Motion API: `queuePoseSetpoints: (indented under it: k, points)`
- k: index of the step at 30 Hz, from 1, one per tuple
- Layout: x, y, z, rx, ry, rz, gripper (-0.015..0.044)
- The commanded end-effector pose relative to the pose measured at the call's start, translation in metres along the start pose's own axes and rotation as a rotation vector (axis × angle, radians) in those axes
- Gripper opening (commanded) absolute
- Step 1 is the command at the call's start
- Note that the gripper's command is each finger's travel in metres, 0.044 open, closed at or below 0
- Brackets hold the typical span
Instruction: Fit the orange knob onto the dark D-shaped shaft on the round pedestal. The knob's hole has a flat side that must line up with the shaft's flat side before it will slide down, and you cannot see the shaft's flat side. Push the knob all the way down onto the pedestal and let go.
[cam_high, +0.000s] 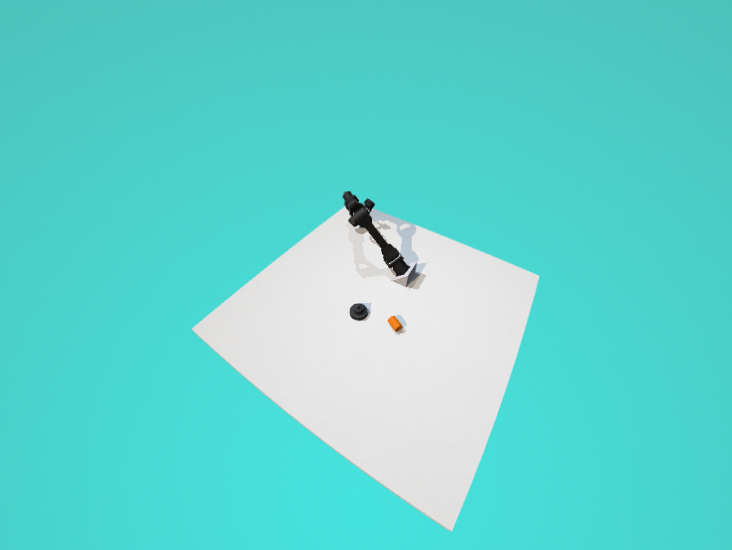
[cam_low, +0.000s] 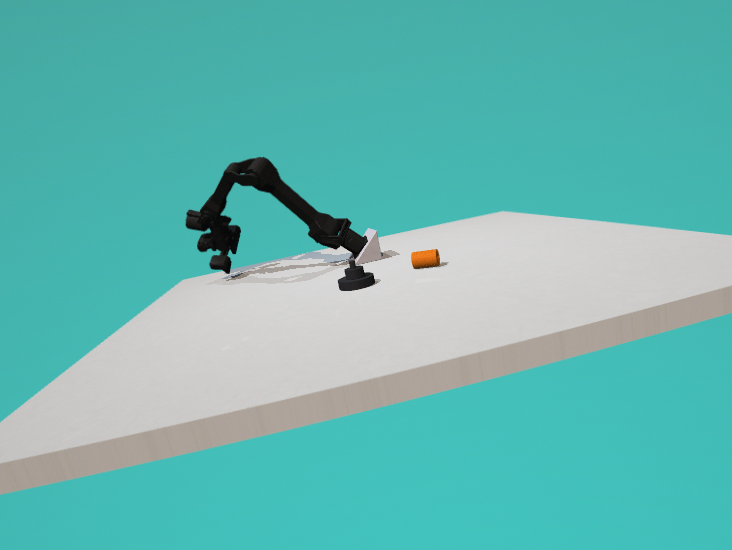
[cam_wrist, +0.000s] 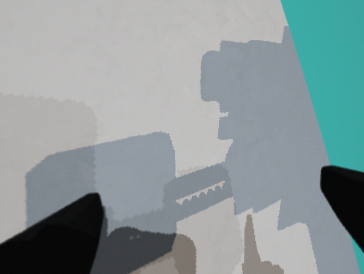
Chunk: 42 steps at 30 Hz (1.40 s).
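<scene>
The orange knob (cam_high: 394, 323) (cam_low: 425, 259) lies on its side on the table top, apart from the pedestal. The dark round pedestal (cam_high: 354, 316) (cam_low: 356, 283) stands upright, to the left of the knob in the top and exterior views. Its thin shaft (cam_low: 352, 261) points up and is bare; its flat side cannot be made out. My gripper (cam_low: 230, 263) (cam_wrist: 211, 190) is open and empty, fingers pointing down over the table's far part, well away from knob and pedestal. Neither of them shows in the wrist view. The knob's hole cannot be made out.
The pale table top (cam_high: 414, 408) (cam_low: 473, 313) (cam_wrist: 100, 45) carries everything. The arm's pale wedge-shaped base (cam_high: 404, 279) (cam_low: 369, 249) stands behind the pedestal and knob. The table's edge crosses the right of the wrist view, and arm shadows fall below the gripper.
</scene>
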<state>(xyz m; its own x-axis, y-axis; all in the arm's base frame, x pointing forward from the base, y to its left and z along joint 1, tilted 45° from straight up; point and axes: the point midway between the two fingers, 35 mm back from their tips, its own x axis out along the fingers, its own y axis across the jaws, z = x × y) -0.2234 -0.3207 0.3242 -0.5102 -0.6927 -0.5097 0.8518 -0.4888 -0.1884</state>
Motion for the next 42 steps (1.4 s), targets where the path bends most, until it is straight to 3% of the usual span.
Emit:
queuePoseSetpoints:
  k: [1, 11, 23, 32, 37, 42]
  points:
    - [-0.028, 0.058, 0.023, -0.003, -0.137, 0.139, 0.0440]
    - [-0.111, 0.196, 0.039, 0.070, -0.254, 0.552, 0.0440]
    - [-0.255, 0.332, -0.014, -0.022, -0.166, 1.076, 0.0440]
    - [-0.334, 0.395, -0.097, -0.232, 0.036, 1.251, 0.0440]
    - [-0.359, 0.417, -0.142, -0.239, 0.201, 1.251, 0.0440]
    - [-0.396, 0.443, -0.221, -0.220, 0.448, 1.170, 0.0440]
